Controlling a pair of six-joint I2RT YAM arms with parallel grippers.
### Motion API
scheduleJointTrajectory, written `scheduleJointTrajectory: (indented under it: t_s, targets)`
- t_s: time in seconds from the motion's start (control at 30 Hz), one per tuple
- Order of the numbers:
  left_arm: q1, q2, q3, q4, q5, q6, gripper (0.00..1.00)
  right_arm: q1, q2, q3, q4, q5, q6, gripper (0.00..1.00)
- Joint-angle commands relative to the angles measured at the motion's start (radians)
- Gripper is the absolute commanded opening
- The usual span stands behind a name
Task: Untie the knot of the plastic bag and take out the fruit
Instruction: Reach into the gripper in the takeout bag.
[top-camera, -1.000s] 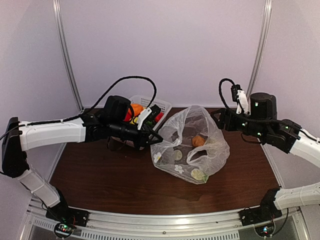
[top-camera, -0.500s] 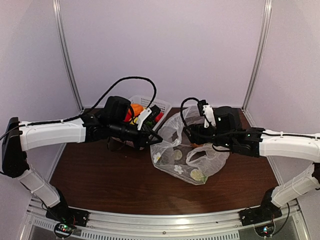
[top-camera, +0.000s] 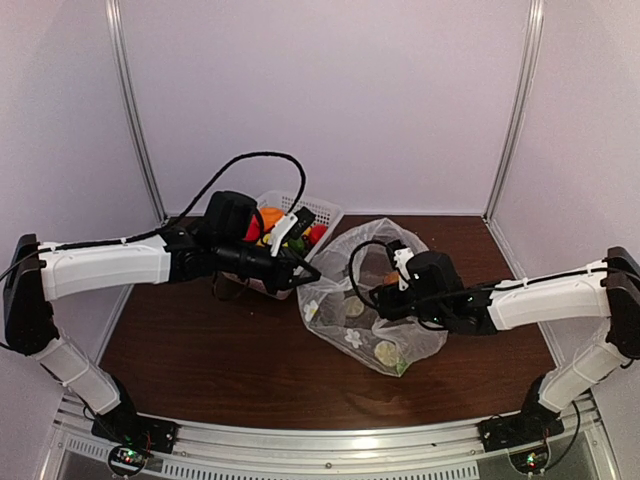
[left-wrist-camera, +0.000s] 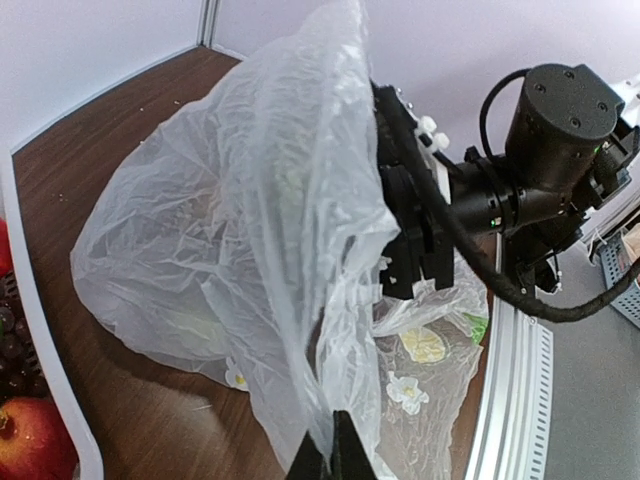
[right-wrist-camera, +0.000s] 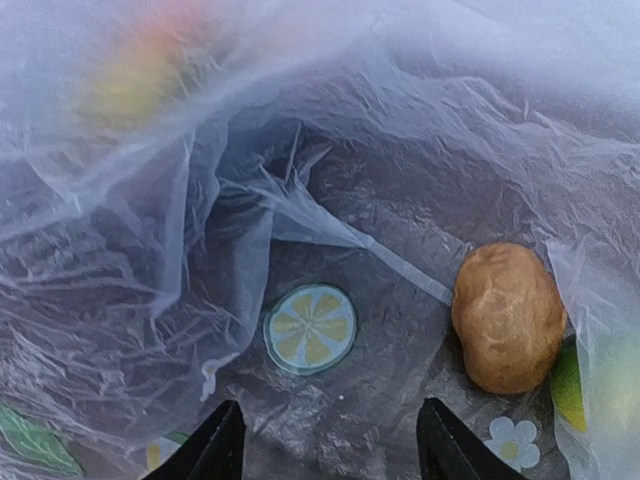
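Observation:
The plastic bag (top-camera: 395, 330) lies mid-table with its mouth pulled open; the knot is out of view. My left gripper (top-camera: 308, 272) is shut on the bag's left rim and holds the film (left-wrist-camera: 300, 250) up; its fingertips (left-wrist-camera: 335, 455) pinch it at the bottom of the left wrist view. My right gripper (top-camera: 372, 300) reaches into the mouth. In the right wrist view it (right-wrist-camera: 335, 445) stands open over the bag's floor with nothing between its jaws. A brown oval fruit (right-wrist-camera: 508, 315) lies just right of it, showing as an orange-brown patch (top-camera: 391, 278) from above.
A white lattice basket (top-camera: 320, 209) behind my left gripper holds orange and red fruit; a red one (left-wrist-camera: 35, 440) shows beside its rim. The right arm's wrist (left-wrist-camera: 545, 130) hangs over the bag. The table's right metal rail (left-wrist-camera: 515, 400) runs close by.
The right arm swung in from the far right, came down over the bag and pushed its gripper into the mouth, jaws narrowing a little. The left arm kept hold of the rim.

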Motion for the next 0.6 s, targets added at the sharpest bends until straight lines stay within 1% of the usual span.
scheduleJointTrajectory:
  t_s: [0.0,0.13,0.3,0.43,0.57]
  targets:
    - [0.023,-0.014,-0.019,0.047,0.004,-0.028,0.00,0.003,-0.044,-0.070,-0.069,0.078,0.009,0.60]
    - [0.025,-0.023,-0.024,0.057,0.017,-0.020,0.00,0.003,-0.091,-0.097,-0.145,0.151,0.038,0.59]
    - [0.024,0.002,-0.031,0.095,0.143,-0.031,0.00,0.001,-0.133,-0.086,-0.156,0.182,-0.005,0.59]
    - [0.010,0.015,-0.030,0.098,0.163,-0.029,0.00,0.001,-0.094,-0.025,-0.156,0.167,-0.030,0.59]
    - [0.001,0.008,-0.035,0.099,0.158,-0.022,0.00,-0.021,-0.003,0.027,-0.067,0.089,-0.033,0.59]
